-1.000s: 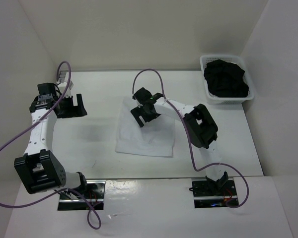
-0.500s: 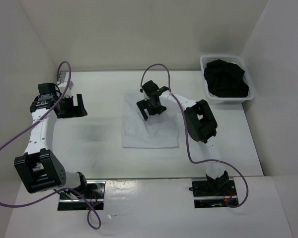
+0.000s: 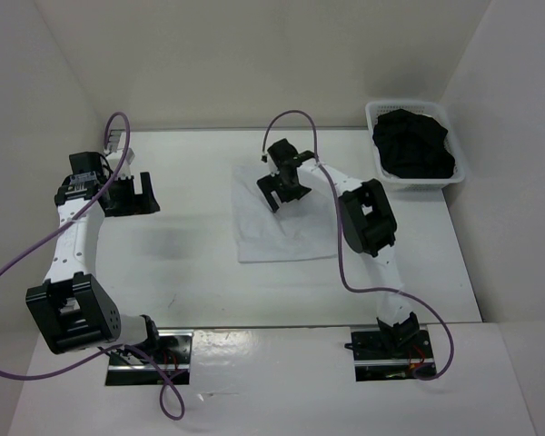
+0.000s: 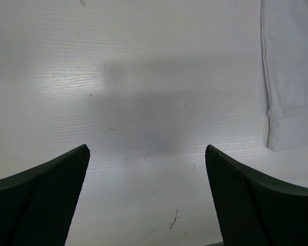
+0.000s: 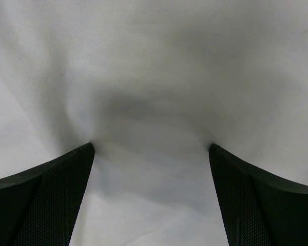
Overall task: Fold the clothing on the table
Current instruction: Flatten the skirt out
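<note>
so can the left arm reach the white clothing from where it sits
Probably yes: only bare table lies between the open left tool and the clothing, though the right tool presses on it.

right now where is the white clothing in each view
top external: clothing lies mid-table, with the open right tool over its far part.
left wrist: clothing runs along the right edge, a hemmed corner showing.
right wrist: clothing fills the picture behind the tool's fingers.
shared landmark: the table, bare beside the clothing in the top and left wrist views; the right wrist view shows none of it.
</note>
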Controlling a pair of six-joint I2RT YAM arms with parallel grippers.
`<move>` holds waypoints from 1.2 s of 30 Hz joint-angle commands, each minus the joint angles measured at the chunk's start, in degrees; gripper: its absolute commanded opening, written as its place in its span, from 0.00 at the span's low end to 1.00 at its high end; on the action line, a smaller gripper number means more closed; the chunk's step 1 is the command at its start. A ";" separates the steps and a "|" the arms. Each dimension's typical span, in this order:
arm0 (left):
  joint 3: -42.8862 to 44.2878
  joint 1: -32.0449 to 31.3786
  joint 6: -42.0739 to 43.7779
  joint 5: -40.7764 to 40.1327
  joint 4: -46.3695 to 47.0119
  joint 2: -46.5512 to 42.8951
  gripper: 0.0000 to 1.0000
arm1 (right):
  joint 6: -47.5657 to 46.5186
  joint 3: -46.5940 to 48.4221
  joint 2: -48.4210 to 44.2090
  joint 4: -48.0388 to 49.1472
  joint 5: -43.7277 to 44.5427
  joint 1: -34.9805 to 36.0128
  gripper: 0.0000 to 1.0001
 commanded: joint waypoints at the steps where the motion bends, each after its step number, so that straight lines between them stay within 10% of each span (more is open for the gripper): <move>1: 1.51 0.26 0.58 1.62 -0.13 0.27 0.99 | -1.48 -1.90 1.98 -5.05 0.13 3.50 0.97; 26: 0.98 0.26 1.10 3.82 -1.72 -0.79 0.99 | 11.44 -24.66 -14.89 -0.32 -5.31 9.05 0.94; 36: 4.58 -1.14 3.29 10.48 -2.86 2.80 0.99 | 6.36 -11.32 -17.34 -5.23 -9.01 9.05 0.94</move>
